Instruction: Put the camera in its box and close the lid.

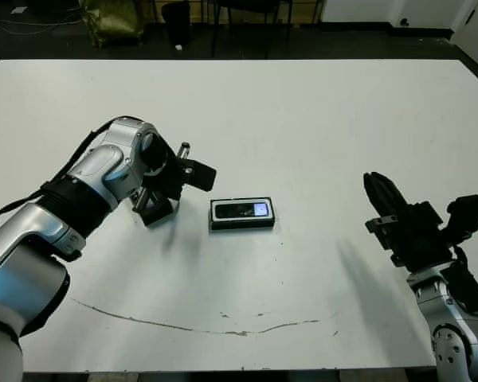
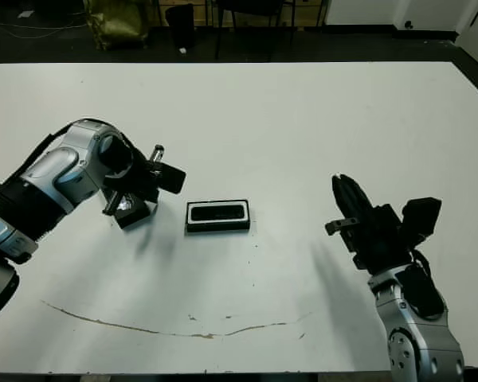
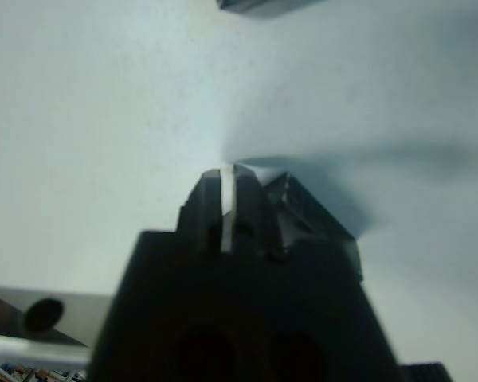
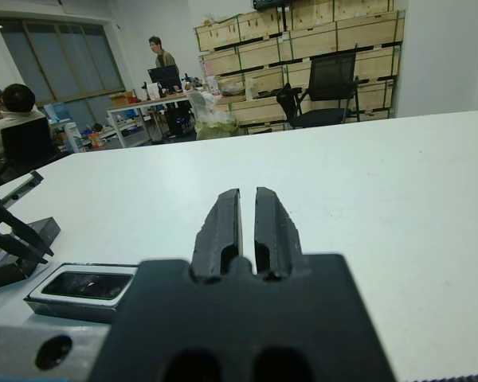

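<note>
So the white table [image 1: 303, 111] takes up pretty much the whole view, with a thin brownish scuff line [image 1: 199, 325] curving along the near side.

The left gripper [image 1: 153, 208] is down at the table surface, just to the left of the box. Its fingers are pinched together with only a hairline gap showing in the left wrist view. There's a small flat black thing [image 2: 132, 212] sitting right at the fingertips, which might be the lid, but honestly I can't tell if the fingers are actually clamped on it or just touching it.

The right gripper [image 1: 380, 193] is way off on the right side, well apart from everything, lifted off the table. Its two fingers [image 4: 221, 219] are pressed nearly together with nothing between them, so clenched and empty.

The box [image 1: 241, 214] sits roughly mid-table, lid off, white lining visible around the rim. The camera [image 1: 240, 210] is lying flat inside it, with its little bluish square patch toward the right end. The box is just beside the left gripper, not touching it.
</note>
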`<state>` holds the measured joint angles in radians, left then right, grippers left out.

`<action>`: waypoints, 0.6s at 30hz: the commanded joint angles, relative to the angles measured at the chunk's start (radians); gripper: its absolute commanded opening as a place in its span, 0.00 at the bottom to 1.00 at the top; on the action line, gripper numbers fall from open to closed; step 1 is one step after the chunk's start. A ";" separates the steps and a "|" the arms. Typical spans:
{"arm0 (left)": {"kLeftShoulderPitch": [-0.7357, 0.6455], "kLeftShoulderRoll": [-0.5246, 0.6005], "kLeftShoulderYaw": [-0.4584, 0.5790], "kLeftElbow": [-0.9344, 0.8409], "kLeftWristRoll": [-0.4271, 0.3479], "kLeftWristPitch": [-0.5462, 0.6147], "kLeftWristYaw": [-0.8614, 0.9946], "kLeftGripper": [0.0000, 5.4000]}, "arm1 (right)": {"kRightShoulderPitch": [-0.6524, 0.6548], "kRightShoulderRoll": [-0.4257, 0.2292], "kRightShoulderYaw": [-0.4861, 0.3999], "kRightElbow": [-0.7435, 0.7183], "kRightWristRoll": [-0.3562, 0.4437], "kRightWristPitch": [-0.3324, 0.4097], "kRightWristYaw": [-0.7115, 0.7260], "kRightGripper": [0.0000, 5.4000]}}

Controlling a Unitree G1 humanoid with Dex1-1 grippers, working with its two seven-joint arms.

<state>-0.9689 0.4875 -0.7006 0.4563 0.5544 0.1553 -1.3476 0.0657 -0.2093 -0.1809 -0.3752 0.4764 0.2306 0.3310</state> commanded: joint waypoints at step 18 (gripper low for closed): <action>0.093 0.089 0.006 -0.228 0.017 0.032 -0.150 0.00 | 0.011 -0.009 -0.009 0.022 0.018 0.004 0.003 0.00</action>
<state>-0.8997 0.5548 -0.6984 0.2469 0.5761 0.1774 -1.4815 0.0625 -0.2075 -0.1837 -0.3476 0.4961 0.2034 0.3492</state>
